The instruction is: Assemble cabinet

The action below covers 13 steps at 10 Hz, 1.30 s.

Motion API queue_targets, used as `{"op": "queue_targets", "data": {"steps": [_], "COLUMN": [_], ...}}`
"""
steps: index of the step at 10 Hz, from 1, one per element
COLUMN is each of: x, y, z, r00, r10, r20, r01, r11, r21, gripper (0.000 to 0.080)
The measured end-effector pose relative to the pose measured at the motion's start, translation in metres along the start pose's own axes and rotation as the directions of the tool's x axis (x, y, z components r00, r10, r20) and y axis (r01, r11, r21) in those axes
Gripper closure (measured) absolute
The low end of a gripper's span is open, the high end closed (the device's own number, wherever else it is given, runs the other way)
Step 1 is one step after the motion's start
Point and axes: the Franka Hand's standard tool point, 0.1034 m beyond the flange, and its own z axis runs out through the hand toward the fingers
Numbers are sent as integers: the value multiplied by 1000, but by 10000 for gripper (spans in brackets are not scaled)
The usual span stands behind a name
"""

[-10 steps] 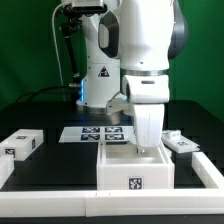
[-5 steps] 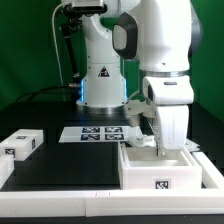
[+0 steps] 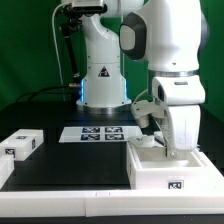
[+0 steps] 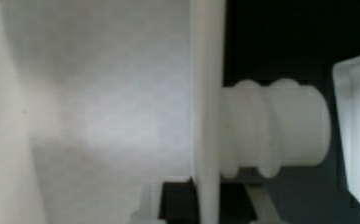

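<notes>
The cabinet is a large white open box with a square tag on its front, standing at the exterior view's right near the table's front border. My gripper reaches down into it from above. In the wrist view my gripper is shut on a thin white wall of the cabinet, with a dark finger pad on each side of it. A white ribbed round part sits beside that wall. One small white drawer block with tags lies at the exterior view's left.
The marker board lies flat in the middle of the black table, before the robot's base. The white raised border runs along the table's front. A small white piece shows behind the cabinet's back left corner.
My gripper and the cabinet have moved together toward the exterior view's right, from the table's middle to its right side. The drawer block on the left has not moved.
</notes>
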Motion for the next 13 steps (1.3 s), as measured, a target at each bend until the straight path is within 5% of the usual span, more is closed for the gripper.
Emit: {"op": "queue_targets", "data": {"steps": [3, 5, 6, 8, 9, 10, 13], "x": [-1, -1, -1, -3, -3, -3, -4], "y": [0, 0, 0, -1, -2, -5, -28], "z": [0, 0, 0, -6, -13, -22, -44], "r00": [1000, 1000, 1000, 1000, 1000, 1000, 1000], "r10": [3, 3, 3, 1, -1, -3, -6], "r20": [-1, -1, -1, 2, 5, 8, 21], "r01": [-3, -3, -3, -1, 1, 4, 7], "r11": [1000, 1000, 1000, 1000, 1000, 1000, 999], "r21": [-3, -3, -2, -10, -16, -25, -38], "gripper": [762, 447, 447, 128, 128, 27, 1]}}
